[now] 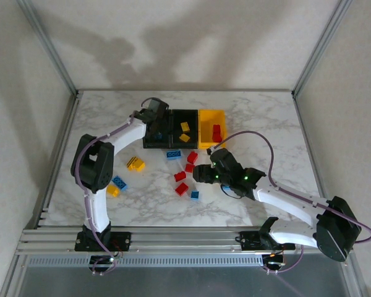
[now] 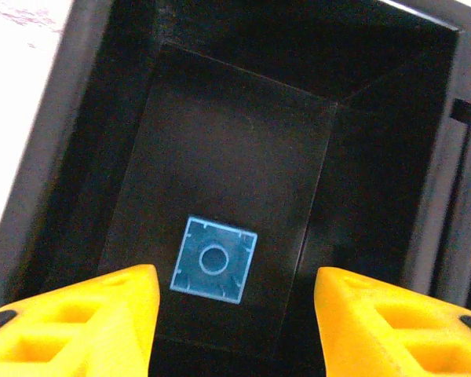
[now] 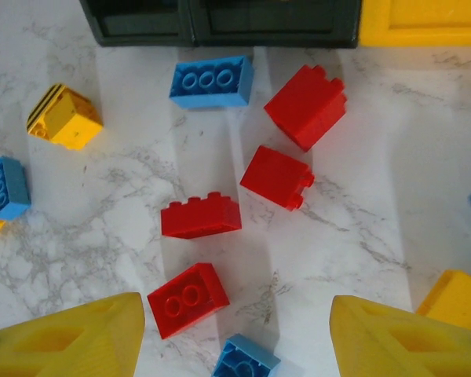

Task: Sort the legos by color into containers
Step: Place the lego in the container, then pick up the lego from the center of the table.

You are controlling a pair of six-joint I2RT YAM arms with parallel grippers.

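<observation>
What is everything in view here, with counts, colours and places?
table: one, white marble.
black bins: two, joined, far middle of table.
yellow bin: one, joined on their right.
binned blue lego: one, left black bin.
binned yellow legos: two, middle black bin.
binned red legos: at least one, yellow bin.
loose red legos: four, table before bins.
loose blue legos: at least three, scattered nearby.
loose yellow legos: at least two, left of reds.
left gripper: open, empty, above left black bin.
right gripper: open, empty, above loose reds.
</observation>
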